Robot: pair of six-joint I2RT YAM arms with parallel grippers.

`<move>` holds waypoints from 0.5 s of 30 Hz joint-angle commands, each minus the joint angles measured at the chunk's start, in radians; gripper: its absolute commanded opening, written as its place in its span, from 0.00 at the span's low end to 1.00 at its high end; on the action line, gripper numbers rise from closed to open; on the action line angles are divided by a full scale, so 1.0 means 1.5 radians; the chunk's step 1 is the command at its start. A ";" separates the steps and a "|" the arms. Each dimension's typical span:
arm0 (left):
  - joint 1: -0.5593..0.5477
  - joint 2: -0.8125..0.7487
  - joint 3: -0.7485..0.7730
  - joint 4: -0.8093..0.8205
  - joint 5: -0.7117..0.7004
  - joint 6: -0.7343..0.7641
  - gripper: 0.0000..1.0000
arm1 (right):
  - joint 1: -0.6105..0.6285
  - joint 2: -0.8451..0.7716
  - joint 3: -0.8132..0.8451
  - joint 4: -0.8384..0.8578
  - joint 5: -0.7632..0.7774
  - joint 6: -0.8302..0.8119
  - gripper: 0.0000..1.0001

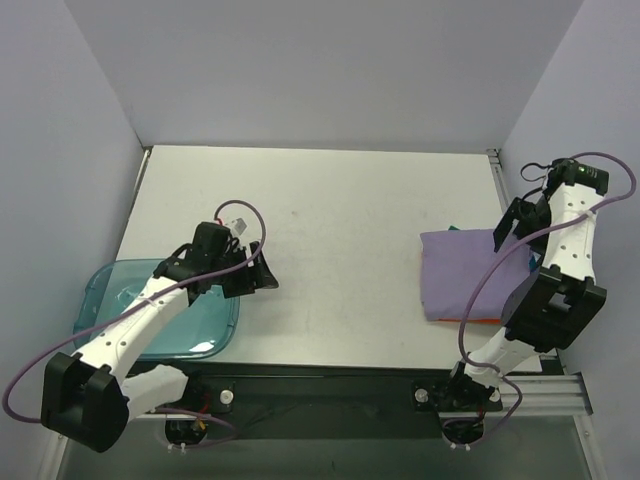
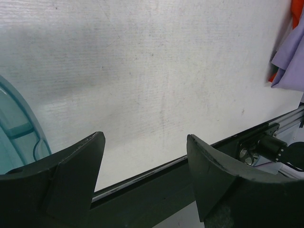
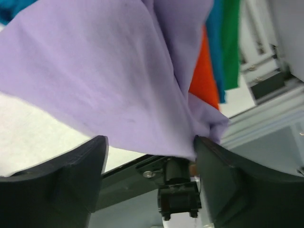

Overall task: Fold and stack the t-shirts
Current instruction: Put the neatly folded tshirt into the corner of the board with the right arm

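The lavender-purple t-shirt (image 1: 465,275) lies folded on top of a stack at the table's right edge. An orange-red shirt (image 1: 480,320) peeks out under its near edge and a green-teal edge (image 1: 452,229) shows at its far corner. My right gripper (image 1: 510,228) is open at the stack's far right corner. In the right wrist view the lavender cloth (image 3: 109,80) fills the space beyond my spread jaws (image 3: 149,140), beside orange (image 3: 204,76) and green (image 3: 231,42) cloth. My left gripper (image 1: 262,270) is open and empty over bare table (image 2: 145,137), far from the stack.
A translucent blue plastic tray (image 1: 100,290) sits at the near left under my left arm; its rim shows in the left wrist view (image 2: 19,128). Grey walls enclose the table on three sides. A metal rail (image 1: 560,385) runs along the near edge.
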 commanded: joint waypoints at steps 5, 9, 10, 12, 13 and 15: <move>-0.002 -0.052 0.047 -0.040 -0.054 0.001 0.83 | -0.012 -0.044 0.040 -0.031 0.151 0.045 1.00; -0.002 -0.082 0.052 -0.048 -0.068 -0.002 0.87 | -0.009 -0.101 0.036 -0.011 0.130 0.037 1.00; -0.002 -0.087 0.053 -0.051 -0.071 -0.004 0.87 | -0.005 -0.114 0.023 0.005 0.103 0.033 1.00; -0.002 -0.100 0.059 -0.058 -0.079 -0.006 0.89 | 0.002 -0.158 0.003 0.027 0.068 0.021 1.00; -0.002 -0.104 0.060 -0.064 -0.080 -0.007 0.92 | 0.006 -0.174 -0.009 0.052 0.023 0.018 1.00; -0.002 -0.114 0.063 -0.068 -0.085 -0.010 0.96 | 0.021 -0.221 -0.056 0.079 -0.038 0.015 1.00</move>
